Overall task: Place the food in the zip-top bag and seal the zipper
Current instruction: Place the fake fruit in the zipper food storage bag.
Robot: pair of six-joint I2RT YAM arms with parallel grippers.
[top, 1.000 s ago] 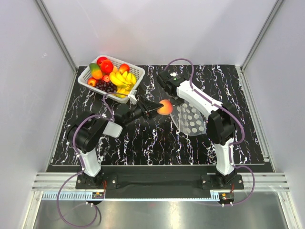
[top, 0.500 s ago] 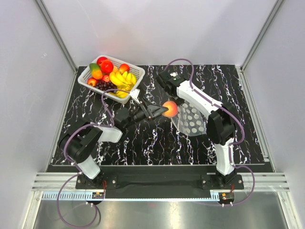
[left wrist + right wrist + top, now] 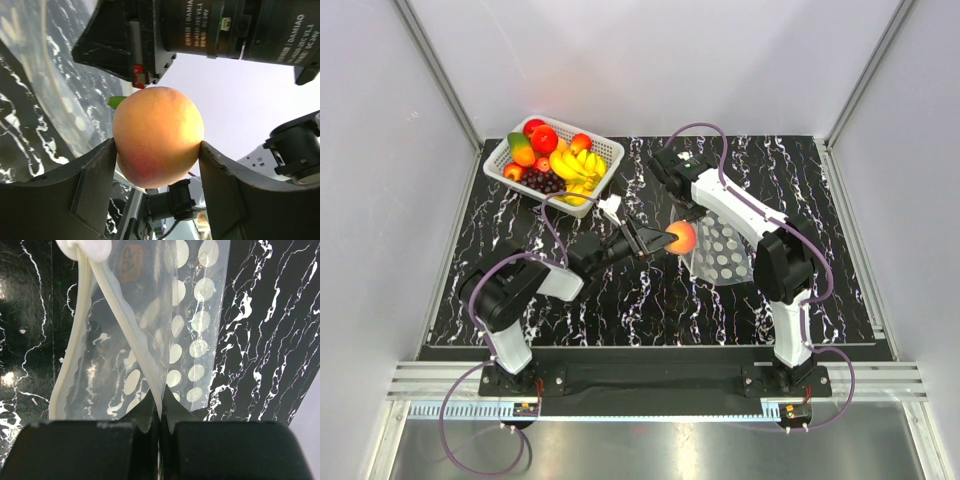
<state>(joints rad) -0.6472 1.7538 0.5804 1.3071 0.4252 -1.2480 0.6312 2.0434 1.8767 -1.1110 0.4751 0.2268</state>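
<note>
My left gripper (image 3: 672, 240) is shut on the pink-yellow peach (image 3: 681, 237), which fills the left wrist view (image 3: 157, 136) between both fingers. It holds the peach at the left edge of the zip-top bag (image 3: 722, 250). My right gripper (image 3: 692, 213) is shut on the bag's mouth edge and holds it up off the table. In the right wrist view the clear dotted bag (image 3: 165, 330) hangs from the pinched jaws, with the zipper strip (image 3: 120, 305) running along its mouth. The rest of the food (image 3: 552, 163) lies in the white basket.
The white lattice basket (image 3: 602, 148) stands at the back left of the black marbled table (image 3: 620, 300). Grey walls enclose the table on three sides. The arm bases sit at the near edge.
My left gripper has carried the peach to the right and slightly nearer, up to the bag's left edge. The right gripper has kept its hold on the bag, which hangs about as wide as before.
</note>
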